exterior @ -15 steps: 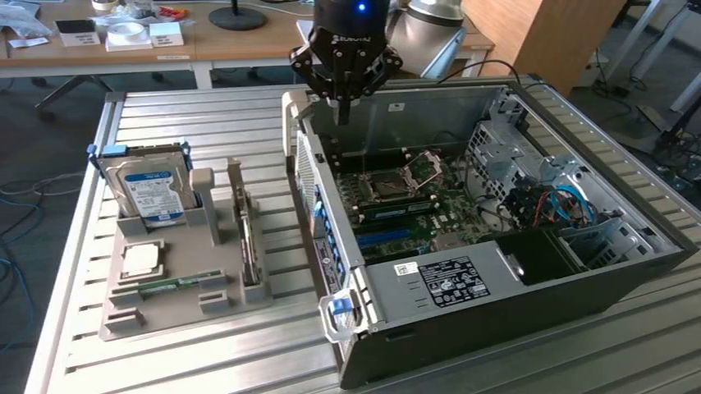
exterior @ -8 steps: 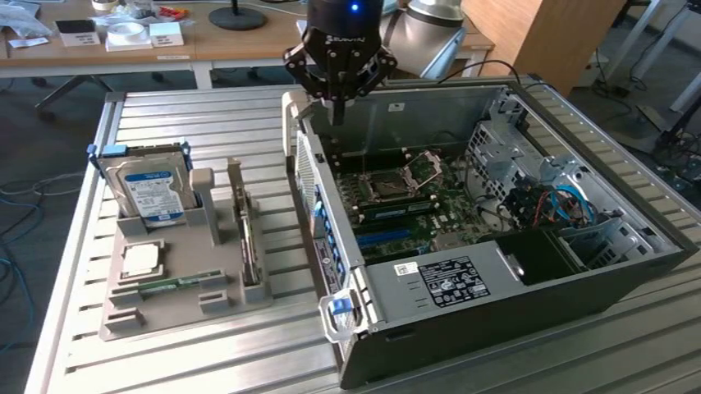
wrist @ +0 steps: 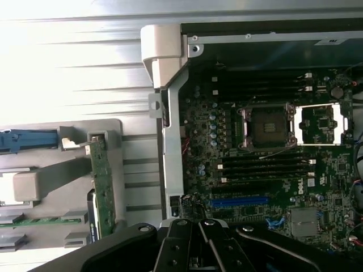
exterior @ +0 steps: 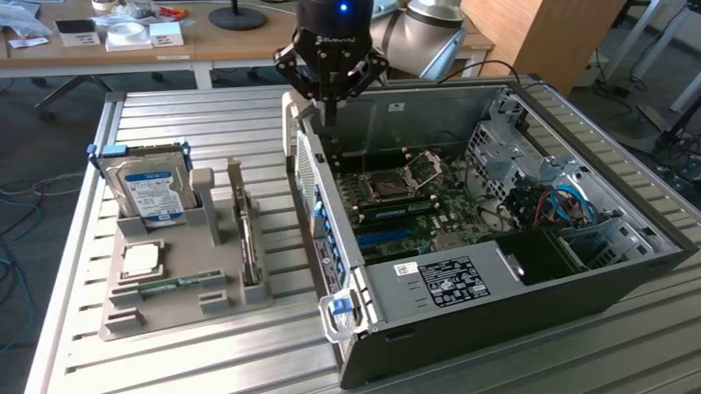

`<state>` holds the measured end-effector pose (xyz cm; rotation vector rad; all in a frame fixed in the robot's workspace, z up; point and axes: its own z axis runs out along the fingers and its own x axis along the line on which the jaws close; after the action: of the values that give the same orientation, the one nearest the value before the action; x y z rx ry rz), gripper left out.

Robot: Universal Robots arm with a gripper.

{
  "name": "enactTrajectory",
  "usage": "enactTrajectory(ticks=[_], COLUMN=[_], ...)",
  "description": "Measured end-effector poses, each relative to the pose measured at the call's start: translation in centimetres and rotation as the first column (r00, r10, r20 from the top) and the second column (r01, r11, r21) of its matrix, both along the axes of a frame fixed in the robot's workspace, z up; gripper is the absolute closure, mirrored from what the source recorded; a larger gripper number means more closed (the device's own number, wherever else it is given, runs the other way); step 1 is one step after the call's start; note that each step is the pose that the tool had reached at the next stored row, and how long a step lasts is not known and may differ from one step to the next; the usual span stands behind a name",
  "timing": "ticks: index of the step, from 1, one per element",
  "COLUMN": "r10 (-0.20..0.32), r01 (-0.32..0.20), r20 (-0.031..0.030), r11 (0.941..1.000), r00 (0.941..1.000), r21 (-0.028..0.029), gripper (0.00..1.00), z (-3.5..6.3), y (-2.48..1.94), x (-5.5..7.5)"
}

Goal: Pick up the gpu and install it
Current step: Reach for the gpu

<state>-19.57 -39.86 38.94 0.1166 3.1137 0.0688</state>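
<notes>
Spanning most of the exterior view, the slatted metal desk (exterior: pixel 186 115) carries an open computer case (exterior: pixel 613 287) on the exterior view's right and a grey holder (exterior: pixel 164 316) on its left. This view takes in the whole case lying on its side, with the motherboard (exterior: pixel 405 205) at the bottom and a grey metal box with a black label near the front. It also shows the holder's full load. A blue-labelled hard drive (exterior: pixel 148 189) stands at the back, and a square processor chip (exterior: pixel 143 261) and a narrow green memory stick (exterior: pixel 176 285) lie lower down.

The wrist view looks straight down onto the motherboard from close by. It gives the square processor socket (wrist: pixel 266 127) with its frame swung open and a long blue slot (wrist: pixel 239 200) just beside the tool's tips.

The gpu (exterior: pixel 248 238) stands on edge in the holder, upright and untouched, just beside the case's side wall. In the wrist view it appears edge-on as a thin green board (wrist: pixel 102 181) outside that wall.

The tool (exterior: pixel 328 115) hangs over the far corner of the case, right at the side wall, its jaws pressed together and gripping nothing. The gpu sits apart from it, toward the exterior view's left and nearer that camera, with the case wall between them.
</notes>
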Motion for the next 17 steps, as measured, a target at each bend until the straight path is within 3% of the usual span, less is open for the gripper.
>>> enactTrajectory(ticks=[17], r10=[0.0], r01=[0.0], r20=[0.0], r11=[1.0], r00=[1.0], r21=[0.0], gripper=[0.89], z=[-0.06], y=[0.02], x=[-2.5])
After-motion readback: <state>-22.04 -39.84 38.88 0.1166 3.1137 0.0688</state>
